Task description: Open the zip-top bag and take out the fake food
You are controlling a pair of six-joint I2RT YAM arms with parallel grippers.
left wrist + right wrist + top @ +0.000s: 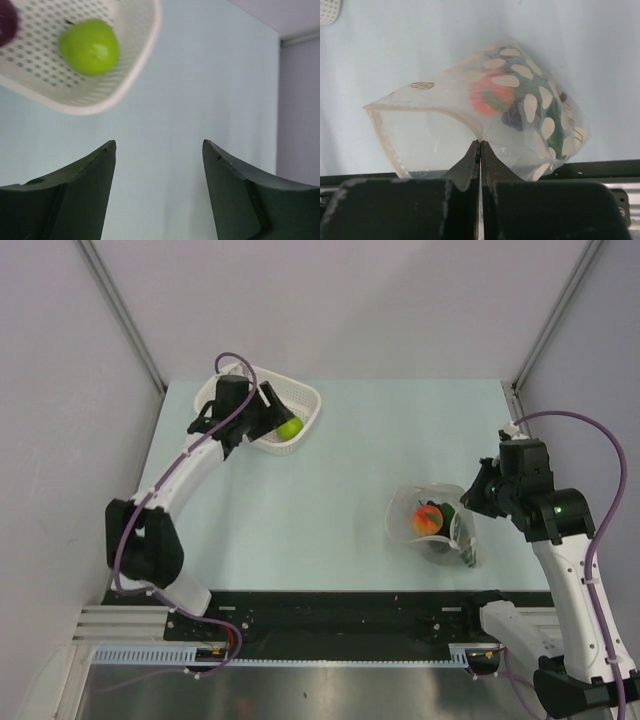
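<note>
- Nearest the arm bases, the right tool (480,142) is pinched tight on the clear film of a small, crinkly plastic zip-top bag (437,530) with a dark panel of pale dots. The bag hangs above the pale blue counter (330,470) with its mouth gaping open.
- Inside the bag, an orange-red toy fruit (428,519) shows through the plastic. Darker green and near-black pieces are packed against it, too blurred to name.
- Far beyond the bag and to its left, a white perforated plastic basket (304,400) sits on the counter and holds a glossy lime-green ball (89,46).
- A dark purple piece (6,22) lies in the basket on the side of the ball away from the bag, mostly cut off by the edge of the left wrist view.
- Over the basket's nearer edge, well apart from the bag, the left tool (159,150) hangs with its jaws wide and nothing between them; only bare counter shows in the gap.
</note>
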